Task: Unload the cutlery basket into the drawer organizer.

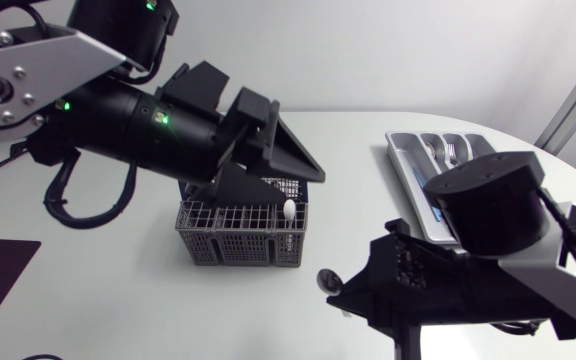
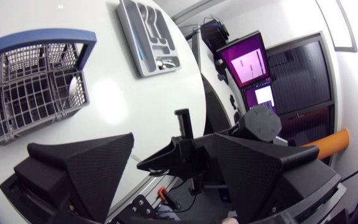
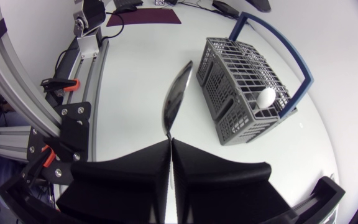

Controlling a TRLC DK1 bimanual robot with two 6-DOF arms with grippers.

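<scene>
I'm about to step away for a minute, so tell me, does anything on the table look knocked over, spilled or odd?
Nothing stands out. The cutlery basket stands upright with a white rounded piece in it. The drawer organizer lies flat on the table. The right end effector is shut on a spoon.

One cutlery basket (image 1: 240,232) near the tabletop's middle; one drawer organizer (image 1: 405,160) by its far right edge; one spoon (image 3: 176,99) toward the near edge; one white-tipped piece (image 1: 289,211) in the basket; at least one fork (image 1: 451,152) in the organizer.
</scene>
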